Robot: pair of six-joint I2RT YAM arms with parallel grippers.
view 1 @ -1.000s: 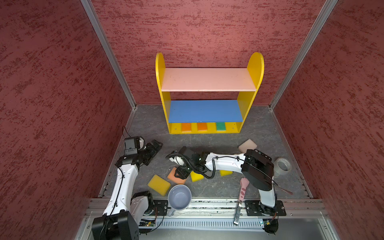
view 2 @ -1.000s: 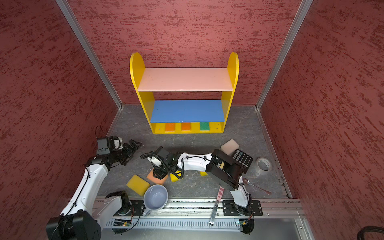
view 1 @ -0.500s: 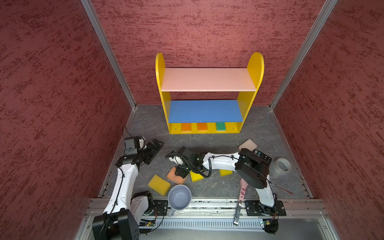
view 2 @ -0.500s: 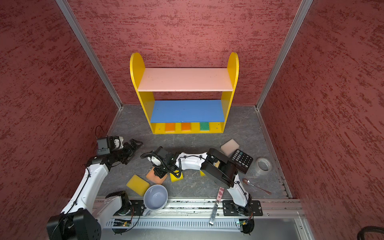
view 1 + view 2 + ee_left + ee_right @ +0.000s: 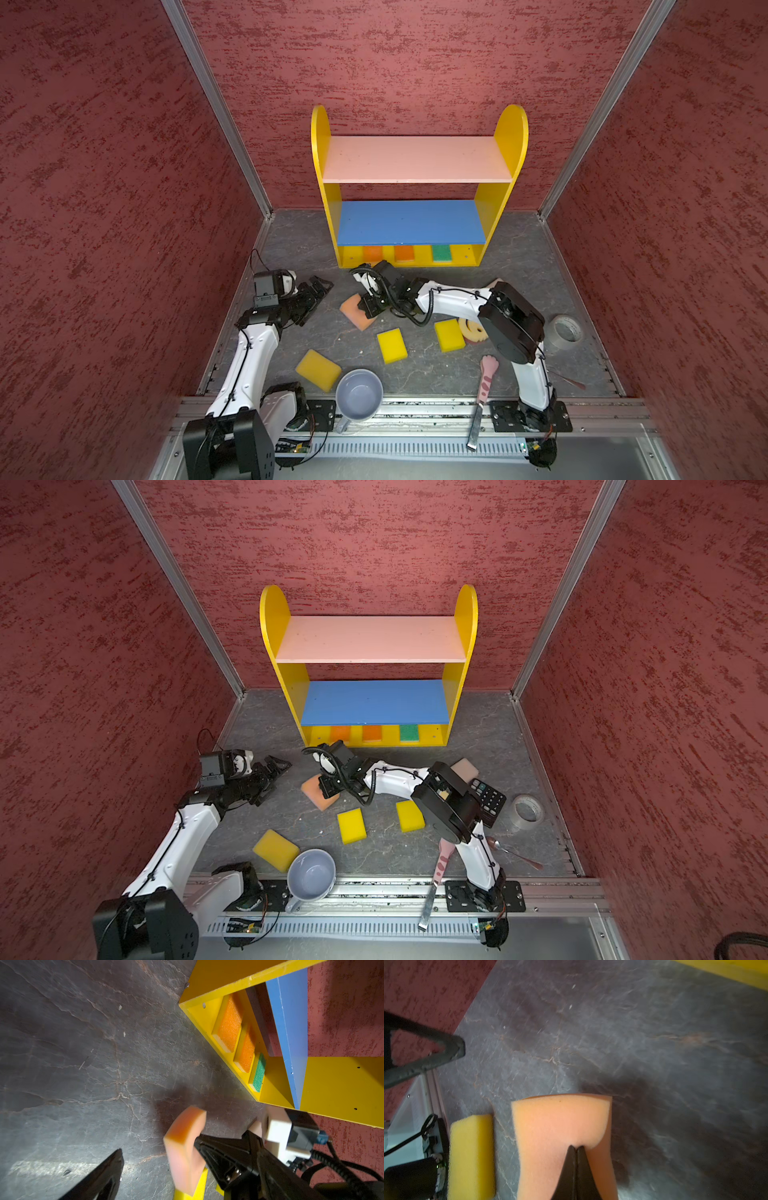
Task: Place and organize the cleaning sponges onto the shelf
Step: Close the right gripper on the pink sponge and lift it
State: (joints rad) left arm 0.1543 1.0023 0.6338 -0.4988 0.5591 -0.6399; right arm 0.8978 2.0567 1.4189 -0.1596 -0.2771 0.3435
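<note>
Peach foam of one cleaning sponge (image 5: 560,1124) was pinched between the clenched jaws of the right gripper (image 5: 574,1150), bulging past both tips, over the grey floor (image 5: 519,266) near the shelf (image 5: 510,137). The left gripper (image 5: 318,287) stood released nearby, apart from it.

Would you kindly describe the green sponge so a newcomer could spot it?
Find the yellow-sided shelf against the back wall; look at its bottom board. Of three sponges in a row there, the green sponge is rightmost in both top views; its two neighbours are orange.
</note>
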